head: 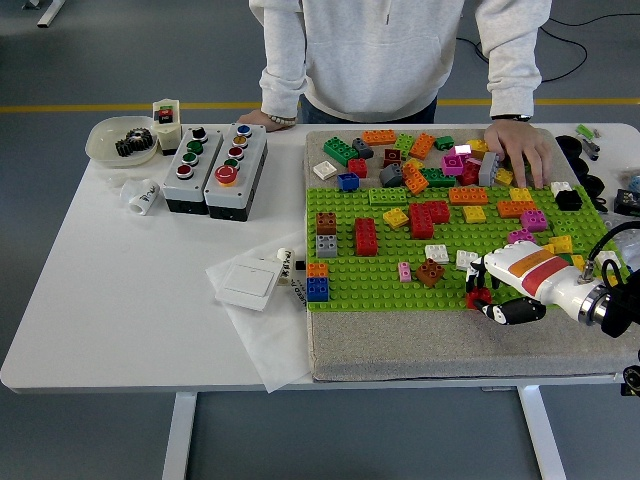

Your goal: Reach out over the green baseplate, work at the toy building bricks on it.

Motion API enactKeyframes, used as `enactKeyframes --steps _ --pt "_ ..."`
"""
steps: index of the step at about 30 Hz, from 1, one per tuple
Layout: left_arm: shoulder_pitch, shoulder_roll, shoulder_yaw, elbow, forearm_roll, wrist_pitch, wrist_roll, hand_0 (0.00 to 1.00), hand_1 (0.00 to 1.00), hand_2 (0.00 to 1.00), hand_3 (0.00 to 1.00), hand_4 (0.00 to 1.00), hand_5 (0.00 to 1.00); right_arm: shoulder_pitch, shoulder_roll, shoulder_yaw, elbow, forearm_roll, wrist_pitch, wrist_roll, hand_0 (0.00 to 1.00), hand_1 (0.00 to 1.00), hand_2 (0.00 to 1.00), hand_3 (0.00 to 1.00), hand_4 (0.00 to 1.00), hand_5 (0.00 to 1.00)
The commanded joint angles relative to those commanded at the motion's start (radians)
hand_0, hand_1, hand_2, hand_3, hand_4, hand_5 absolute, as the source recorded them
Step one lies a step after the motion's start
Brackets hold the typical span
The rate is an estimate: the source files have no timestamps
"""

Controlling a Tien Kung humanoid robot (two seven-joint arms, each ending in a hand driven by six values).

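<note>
Standing across from this rig, I see the robot's right hand [497,290] curled down at the near right edge of the green baseplate [370,275], fingers closed around a small red brick [477,297] right at the plate's front rim. The left arm isn't anywhere in view.

What could go sideways, I reckon: that red brick sits right on the lip of the plate, so if the grip is only partial, a pull could flick it off onto the grey mat [400,345] underneath. The white brick [466,260] just beside the knuckles looks close enough to get knocked loose too. And the person's hand [520,150] is resting on the loose brick pile [420,155] behind the plate, well apart from the robot hand for now, but any big sweep that way would be awkward.

Counts, as best I can tell: one baseplate, one mat, two push-button control boxes [215,168] side by side on the left, one white bowl [122,140] holding dark gear-looking parts, and one flat white switch plate [250,283] on a paper sheet. Bricks are too many and too jumbled to count properly.
</note>
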Motion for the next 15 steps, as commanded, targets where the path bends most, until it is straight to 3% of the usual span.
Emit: enactKeyframes --steps 8,15 --pt "0.000 0.000 -0.003 0.000 0.005 -0.001 0.001 0.806 0.840 0.891 0.759 0.772 0.701 0.004 -0.002 0.014 0.002 0.000 -0.001 0.001 0.272 0.405 0.483 0.488 0.607 0.135" --pt "-0.002 0.000 -0.003 0.000 0.009 -0.001 0.003 0.805 0.840 0.891 0.762 0.772 0.704 0.024 0.015 -0.004 -0.049 0.013 -0.012 0.011 0.269 0.405 0.485 0.490 0.606 0.135"
